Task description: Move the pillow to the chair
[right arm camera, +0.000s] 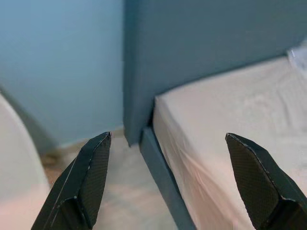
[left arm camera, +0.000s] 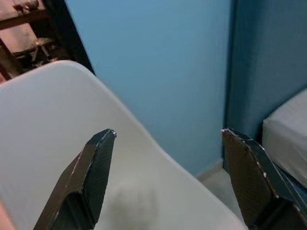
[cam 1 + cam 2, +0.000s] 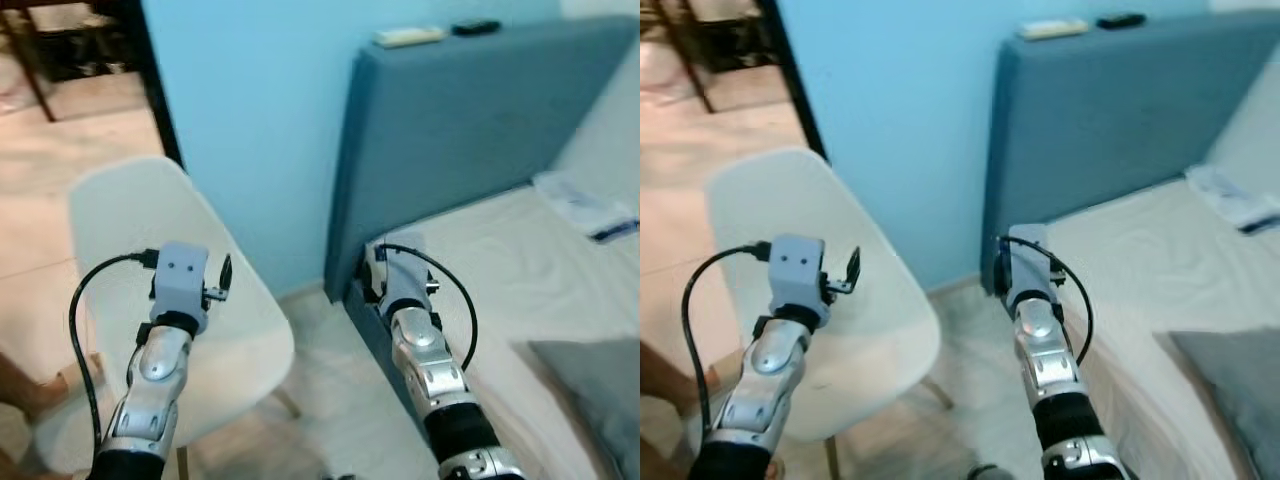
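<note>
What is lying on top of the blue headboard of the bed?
On the headboard top lie a flat cream-coloured object and a smaller black object, side by side. What they are is too small to tell; anything behind the headboard is hidden.

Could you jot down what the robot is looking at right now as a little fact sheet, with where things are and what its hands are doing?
pillow: grey fabric pillow lying on the bed, at the robot's right
chair: white plastic shell chair at the robot's left, seat bare
bed: white-sheeted mattress with blue-grey headboard
left gripper: fingers open, raised over the chair
right gripper: fingers open, above the bed's near corner
pillow held: no
</note>
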Robot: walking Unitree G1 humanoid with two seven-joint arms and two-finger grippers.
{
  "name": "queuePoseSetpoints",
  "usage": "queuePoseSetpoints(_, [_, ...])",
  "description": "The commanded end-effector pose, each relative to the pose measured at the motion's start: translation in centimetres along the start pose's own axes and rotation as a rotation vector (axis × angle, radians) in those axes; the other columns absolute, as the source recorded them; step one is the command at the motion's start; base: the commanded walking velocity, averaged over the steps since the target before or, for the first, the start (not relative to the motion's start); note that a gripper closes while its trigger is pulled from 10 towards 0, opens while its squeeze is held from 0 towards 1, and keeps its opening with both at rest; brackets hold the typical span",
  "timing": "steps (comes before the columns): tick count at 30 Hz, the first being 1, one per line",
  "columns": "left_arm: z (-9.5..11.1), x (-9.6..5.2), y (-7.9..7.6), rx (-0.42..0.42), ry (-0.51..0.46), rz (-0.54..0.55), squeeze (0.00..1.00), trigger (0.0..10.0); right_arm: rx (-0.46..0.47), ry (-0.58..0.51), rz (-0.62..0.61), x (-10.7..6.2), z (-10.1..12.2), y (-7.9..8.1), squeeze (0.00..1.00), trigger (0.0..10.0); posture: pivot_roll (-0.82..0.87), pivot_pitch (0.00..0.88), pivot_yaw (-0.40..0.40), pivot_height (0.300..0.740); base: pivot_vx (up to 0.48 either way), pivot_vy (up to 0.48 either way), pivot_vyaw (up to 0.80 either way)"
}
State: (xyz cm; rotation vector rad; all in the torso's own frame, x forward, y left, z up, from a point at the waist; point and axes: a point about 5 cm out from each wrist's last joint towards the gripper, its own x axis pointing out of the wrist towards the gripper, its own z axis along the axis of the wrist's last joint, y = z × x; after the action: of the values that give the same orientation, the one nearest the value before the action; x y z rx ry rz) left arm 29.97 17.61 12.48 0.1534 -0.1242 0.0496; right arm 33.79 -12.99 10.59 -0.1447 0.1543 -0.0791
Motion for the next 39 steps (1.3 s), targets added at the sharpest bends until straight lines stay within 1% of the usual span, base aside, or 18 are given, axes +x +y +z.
queuePoseSetpoints(1, [-0.2,0.05,-0.16,-0.012,0.019,0.006,0.0,10.0,-0.018,0.009,0.001,-0.08,-0.31,-0.12,0.0,10.0,0.05,0.12,-0.004,0.731,0.0,0.0,-0.8])
queuePoseSetpoints(10, [0.11,-0.1,-0.07,-0.006,0.025,0.014,0.0,10.0,-0.012,0.012,0.029,-0.05,-0.13,0.39,0.0,10.0,0.05,0.125,-0.018,0.731,0.0,0.0,-0.8])
queuePoseSetpoints(19, [0.22,-0.32,-0.18,0.024,0.035,-0.005,0.0,10.0,0.008,0.019,0.029,-0.18,-0.16,0.28,0.0,10.0,0.05,0.138,-0.023,0.731,0.0,0.0,-0.8])
queuePoseSetpoints(27, [0.27,-0.49,-0.14,0.007,0.041,0.01,0.0,10.0,0.0,0.022,0.033,-0.28,-0.17,0.17,0.0,10.0,0.04,0.144,-0.022,0.731,0.0,0.0,-0.8])
queuePoseSetpoints(31, [0.43,-0.51,-0.29,-0.003,0.038,0.002,0.0,10.0,0.001,0.014,0.025,-0.35,-0.13,-0.13,0.0,10.0,0.04,0.147,-0.026,0.731,0.0,0.0,-0.8])
queuePoseSetpoints(39, [0.61,-0.58,-0.58,-0.005,0.034,-0.019,0.0,10.0,-0.005,0.011,0.027,-0.44,-0.02,-0.16,0.0,10.0,0.03,0.153,-0.028,0.731,0.0,0.0,-0.8])
